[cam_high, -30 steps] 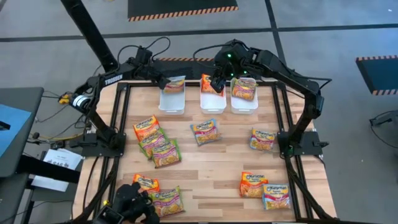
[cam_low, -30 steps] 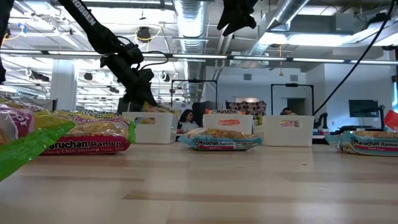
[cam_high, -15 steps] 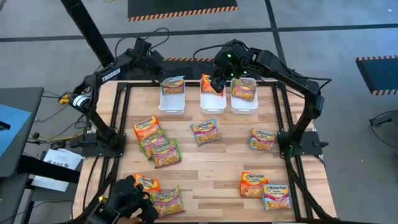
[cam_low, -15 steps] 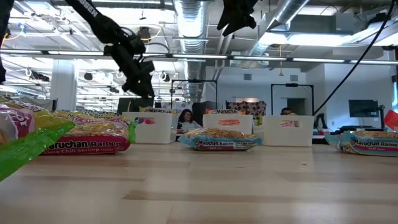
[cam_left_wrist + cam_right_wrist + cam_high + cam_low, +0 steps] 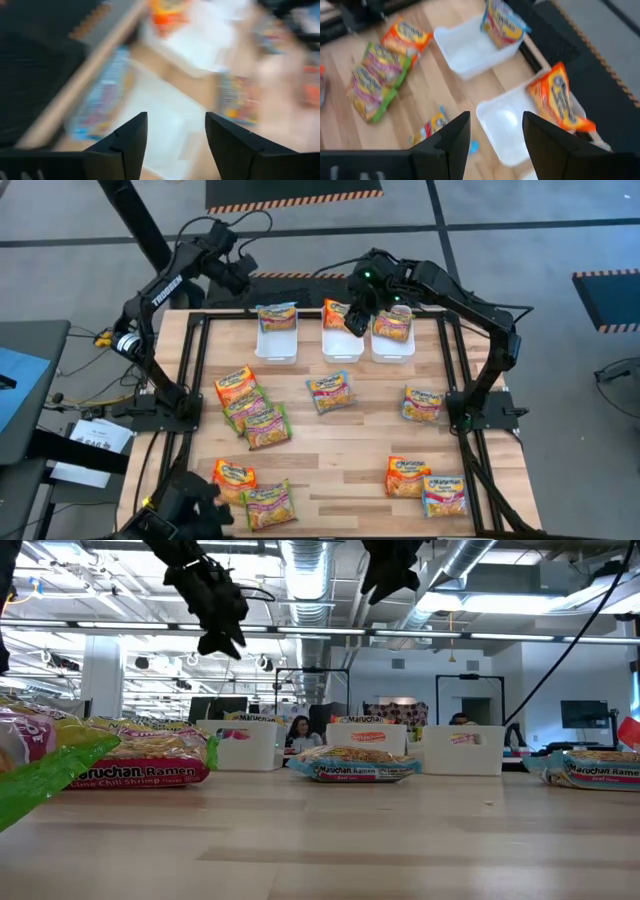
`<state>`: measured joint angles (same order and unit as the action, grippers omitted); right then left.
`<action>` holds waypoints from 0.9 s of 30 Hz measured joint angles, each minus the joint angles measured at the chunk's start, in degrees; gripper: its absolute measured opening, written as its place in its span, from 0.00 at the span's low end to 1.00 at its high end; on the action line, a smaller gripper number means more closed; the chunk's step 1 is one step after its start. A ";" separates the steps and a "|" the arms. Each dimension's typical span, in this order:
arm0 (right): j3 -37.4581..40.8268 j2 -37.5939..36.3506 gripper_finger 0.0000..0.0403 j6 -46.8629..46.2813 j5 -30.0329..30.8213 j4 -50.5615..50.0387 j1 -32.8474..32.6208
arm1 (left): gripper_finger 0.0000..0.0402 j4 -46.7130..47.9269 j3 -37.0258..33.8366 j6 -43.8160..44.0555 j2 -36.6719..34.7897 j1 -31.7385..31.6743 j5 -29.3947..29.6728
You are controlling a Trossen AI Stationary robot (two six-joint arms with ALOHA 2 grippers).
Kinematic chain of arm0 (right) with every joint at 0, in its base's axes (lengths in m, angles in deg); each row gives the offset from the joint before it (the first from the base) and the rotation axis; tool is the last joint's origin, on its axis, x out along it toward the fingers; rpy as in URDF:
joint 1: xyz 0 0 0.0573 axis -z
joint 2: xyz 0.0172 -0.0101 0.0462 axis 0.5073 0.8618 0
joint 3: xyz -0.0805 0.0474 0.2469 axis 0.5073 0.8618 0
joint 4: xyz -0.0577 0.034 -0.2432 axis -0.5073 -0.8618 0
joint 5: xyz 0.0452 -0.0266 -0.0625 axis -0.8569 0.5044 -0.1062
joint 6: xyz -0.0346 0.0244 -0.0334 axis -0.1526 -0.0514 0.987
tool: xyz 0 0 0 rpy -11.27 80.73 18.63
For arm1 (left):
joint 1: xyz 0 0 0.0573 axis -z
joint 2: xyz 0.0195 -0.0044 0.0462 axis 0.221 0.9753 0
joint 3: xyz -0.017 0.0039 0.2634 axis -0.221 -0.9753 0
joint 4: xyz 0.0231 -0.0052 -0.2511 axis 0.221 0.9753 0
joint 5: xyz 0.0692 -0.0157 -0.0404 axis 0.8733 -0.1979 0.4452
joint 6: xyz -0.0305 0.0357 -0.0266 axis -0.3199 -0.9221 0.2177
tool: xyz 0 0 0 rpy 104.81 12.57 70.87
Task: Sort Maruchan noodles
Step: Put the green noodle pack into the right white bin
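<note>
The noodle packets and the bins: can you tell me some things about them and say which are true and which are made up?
1. There are three white bins in a row. True.
2. Every bin has a packet in it. True: the left bin's packet, the middle bin's packet and the right bin's packet.
3. The left gripper holds a packet. False: it is open and empty.
4. The right gripper rests on the table. False: it hangs above the middle bin.
5. All packets are sorted. False: many lie on the table.
</note>
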<state>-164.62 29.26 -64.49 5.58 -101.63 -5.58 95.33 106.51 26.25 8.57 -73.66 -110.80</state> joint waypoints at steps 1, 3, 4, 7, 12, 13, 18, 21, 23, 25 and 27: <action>0.00 0.00 0.50 0.10 0.00 -0.91 0.00 | 0.45 2.01 0.07 -0.31 -0.03 0.35 -3.13; 0.00 0.00 0.50 0.27 -0.02 -1.96 -0.02 | 0.45 7.53 0.04 -2.25 -0.04 1.16 -8.23; 0.00 0.00 0.50 0.27 -0.02 -2.25 -0.02 | 0.45 10.26 0.04 -3.74 -0.04 1.83 -9.61; 0.00 0.00 0.50 -0.02 -0.01 -2.28 -0.38 | 0.45 18.13 0.04 -7.41 -0.04 4.65 -9.65; 0.00 0.00 0.50 -0.01 -0.13 -2.42 -1.00 | 0.45 22.60 0.04 -8.41 -0.04 11.14 -9.42; 0.00 0.00 0.50 -0.01 -0.15 -2.47 -1.12 | 0.45 22.77 0.02 -8.08 -0.04 12.54 -9.41; 0.00 0.00 0.50 -0.04 -0.15 -2.97 -2.29 | 0.45 23.24 0.02 -7.27 -0.05 18.88 -6.50; 0.00 0.00 0.50 -0.06 -0.15 -4.30 -3.32 | 0.45 23.01 -0.58 -4.65 -0.09 22.18 -1.84; 0.00 0.00 0.50 -0.06 -0.15 -5.25 -4.02 | 0.45 23.15 -2.12 -3.56 -0.09 23.93 -0.54; 0.00 0.00 0.50 -0.09 -0.15 -6.10 -4.84 | 0.45 22.92 -4.70 -2.46 -0.11 25.61 -0.61; 0.00 0.00 0.50 -0.19 -0.15 -6.30 -5.72 | 0.45 22.49 -8.11 -1.04 -0.11 27.17 -0.73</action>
<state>-164.62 29.26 -64.68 5.43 -107.92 -11.30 117.82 98.40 25.21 8.46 -46.49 -111.52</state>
